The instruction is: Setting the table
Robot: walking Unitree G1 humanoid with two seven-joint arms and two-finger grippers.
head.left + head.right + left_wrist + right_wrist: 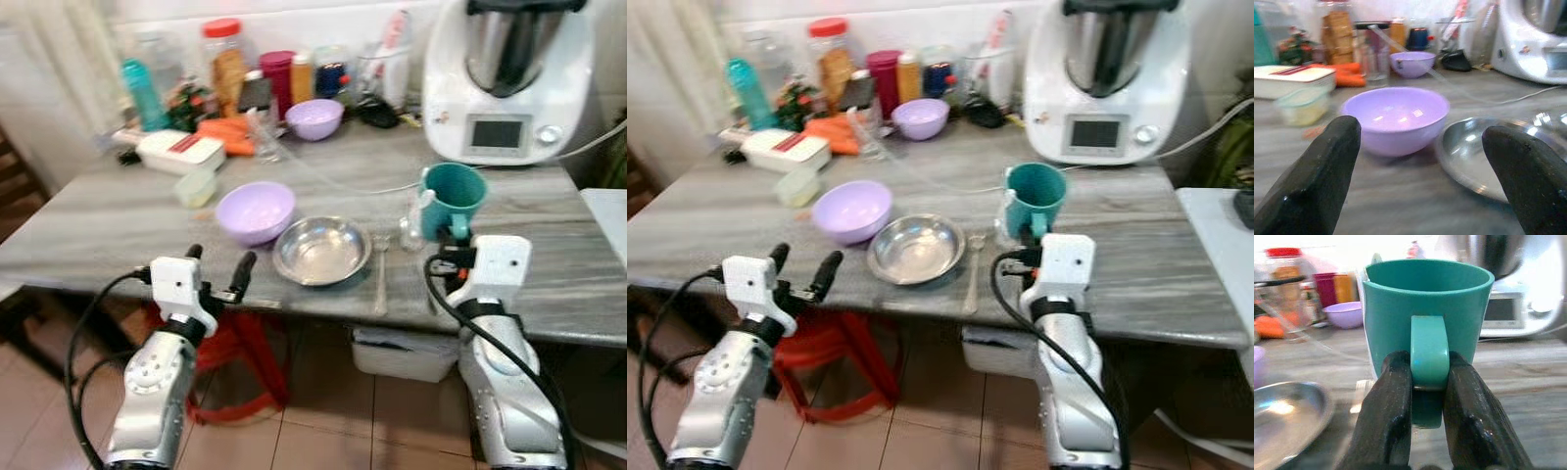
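A teal mug (454,197) stands upright just over the grey table (118,220), right of a steel plate (320,250). My right gripper (1427,382) is shut on the mug's handle (1429,352), both black fingers (1388,406) squeezing it. A metal spoon (380,269) lies between plate and mug, with a small glass shaker (411,230) beside the mug. A lilac bowl (256,211) sits left of the plate. My left gripper (217,266) hovers open at the table's near edge, facing the lilac bowl (1396,117) with nothing between its fingers (1312,181).
A white kitchen machine (509,78) stands at the back right, its cable trailing across the table. Jars, bottles, carrots, a second lilac bowl (314,118) and a white box (179,151) crowd the back left. A small container (196,186) stands nearer. A red stool (235,362) stands below.
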